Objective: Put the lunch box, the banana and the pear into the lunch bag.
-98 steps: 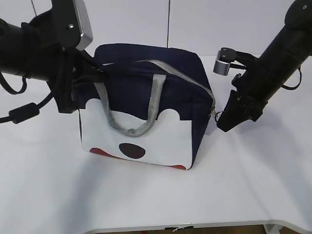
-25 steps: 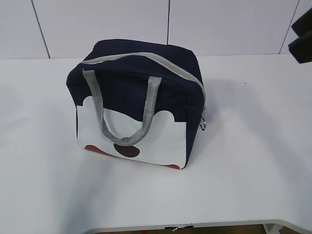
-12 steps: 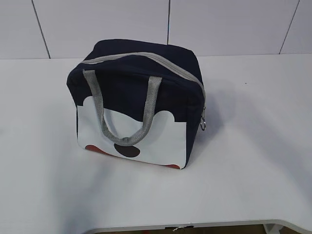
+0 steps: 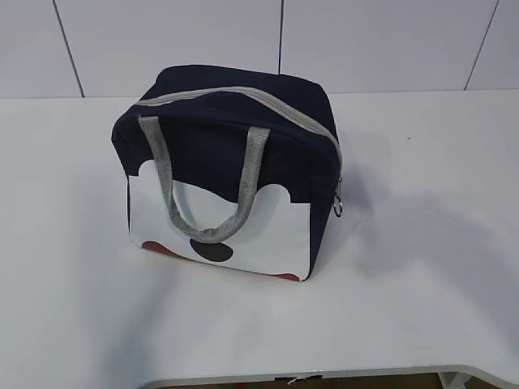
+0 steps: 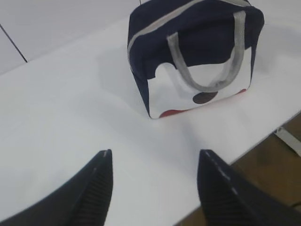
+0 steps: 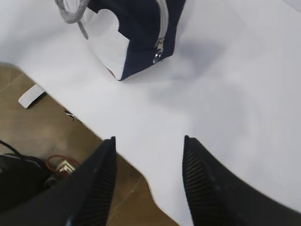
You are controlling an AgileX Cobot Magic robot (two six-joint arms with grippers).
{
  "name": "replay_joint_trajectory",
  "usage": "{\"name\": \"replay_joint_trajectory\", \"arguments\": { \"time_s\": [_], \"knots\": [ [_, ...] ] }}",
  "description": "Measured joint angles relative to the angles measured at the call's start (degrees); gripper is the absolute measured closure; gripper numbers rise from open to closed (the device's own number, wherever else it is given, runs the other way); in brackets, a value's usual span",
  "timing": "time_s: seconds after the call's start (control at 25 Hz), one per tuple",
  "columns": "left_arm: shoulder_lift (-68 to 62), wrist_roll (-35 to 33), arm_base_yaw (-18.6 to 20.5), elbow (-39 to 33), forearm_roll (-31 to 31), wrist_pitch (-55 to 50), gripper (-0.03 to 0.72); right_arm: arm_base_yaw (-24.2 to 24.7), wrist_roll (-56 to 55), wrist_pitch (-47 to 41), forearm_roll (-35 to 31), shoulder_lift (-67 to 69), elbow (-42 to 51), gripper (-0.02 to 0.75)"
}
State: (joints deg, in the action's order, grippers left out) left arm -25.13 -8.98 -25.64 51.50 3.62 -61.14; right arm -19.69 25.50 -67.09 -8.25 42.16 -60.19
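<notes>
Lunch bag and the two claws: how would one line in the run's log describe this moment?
lunch bag: upright on table, zipper closed | left gripper: open, empty, away from bag | right gripper: open, empty | lunch box, banana, pear: not visible

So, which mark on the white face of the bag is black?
The oval at the bottom middle of the lunch bag, under the handle; the marks at both bottom corners are red.

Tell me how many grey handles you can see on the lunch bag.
1. A grey webbing handle hangs in a loop down the white front face of the lunch bag, which stands on the table. A second handle may be hidden behind the bag.
</notes>
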Motion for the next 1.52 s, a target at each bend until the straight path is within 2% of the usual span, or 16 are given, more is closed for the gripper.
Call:
{"name": "replay_joint_trajectory", "arguments": {
  "time_s": [0.32,0.64,0.88,1.52],
  "knots": [
    [11.84,2.38,0.0,-11.7,5.69,1.12,0.271,0.0,-11.49,6.3,4.64,-15.65,12.95,0.349],
    [19.95,2.92,0.0,-16.03,6.35,1.41,0.267,0.0,-19.19,6.52,8.25,-29.14,23.04,0.349],
    [24.35,3.05,0.0,-19.32,6.35,1.26,0.267,0.0,-21.23,6.52,8.79,-34.63,26.02,0.349],
    [24.47,3.05,0.0,-22.44,5.23,-1.89,0.267,0.0,-21.57,4.54,11.26,-43.14,29.72,0.349]
  ]
}}
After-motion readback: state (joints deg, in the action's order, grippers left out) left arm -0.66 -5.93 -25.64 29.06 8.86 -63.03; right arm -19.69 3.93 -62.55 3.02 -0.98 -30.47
